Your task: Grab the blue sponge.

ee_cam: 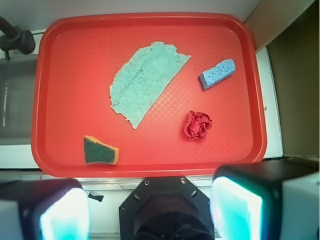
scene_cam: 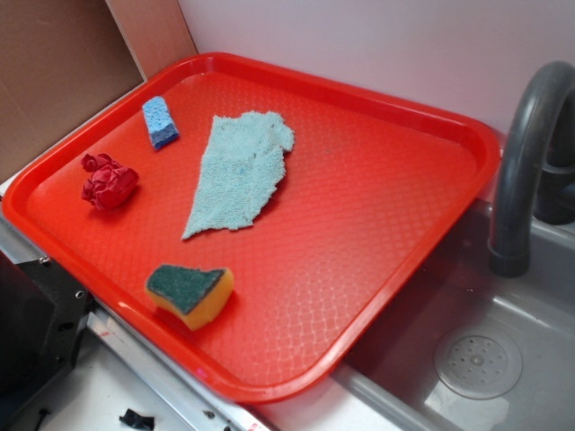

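A red tray [scene_cam: 377, 171] lies beside a grey sink [scene_cam: 503, 359], and everything of interest sits on it. In the exterior view the blue sponge [scene_cam: 160, 122] rests flat near the tray's far left corner, just left of a pale teal cloth [scene_cam: 238, 171] that is spread out toward the middle; the two are close but apart. A crumpled red rag [scene_cam: 109, 181] lies nearer, by the left rim, and a yellow sponge with a dark green top [scene_cam: 190, 293] sits close to the near rim. A curved grey tap [scene_cam: 526, 162] rises at the right, over the sink.

In the wrist view the hand [ee_cam: 150, 207] is seen at the bottom of the picture, off the near edge of the tray, its two fingers [ee_cam: 235, 207] spread wide with nothing between them. From there the blue sponge [ee_cam: 218, 73] shows at the upper right of the tray, well apart from the hand, with the red rag [ee_cam: 197, 125] between them and the cloth [ee_cam: 145, 82] to its left.
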Tool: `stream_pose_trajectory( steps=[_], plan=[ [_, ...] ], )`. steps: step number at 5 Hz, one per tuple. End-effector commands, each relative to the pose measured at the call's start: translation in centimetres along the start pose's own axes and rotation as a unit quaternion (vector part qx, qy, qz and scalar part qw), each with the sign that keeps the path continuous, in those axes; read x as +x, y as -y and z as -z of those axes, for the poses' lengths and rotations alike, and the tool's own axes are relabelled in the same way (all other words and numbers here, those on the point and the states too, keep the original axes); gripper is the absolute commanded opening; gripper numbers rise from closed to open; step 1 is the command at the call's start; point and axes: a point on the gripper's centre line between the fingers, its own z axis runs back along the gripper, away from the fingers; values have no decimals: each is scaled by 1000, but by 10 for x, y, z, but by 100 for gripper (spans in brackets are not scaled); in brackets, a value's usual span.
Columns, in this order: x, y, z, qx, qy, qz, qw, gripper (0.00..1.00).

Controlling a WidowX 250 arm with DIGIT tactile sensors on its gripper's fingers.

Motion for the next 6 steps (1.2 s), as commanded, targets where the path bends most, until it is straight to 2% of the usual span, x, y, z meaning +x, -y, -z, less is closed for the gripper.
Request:
stream_pose_trajectory(
  steps=[1, 2, 3, 4, 5, 6],
  plan=[
    [0, 0, 0, 0, 0, 0, 1000, 100],
    [15, -13, 14, -26, 24, -127, 991, 100],
    [33, -28, 36, -27, 59, -248, 967, 100],
    [45, -45, 56, -22, 108, -362, 926, 100],
    [70, -79, 87, -4, 136, -471, 872, 100],
    [73, -98, 108, 34, 160, -569, 806, 100]
  ],
)
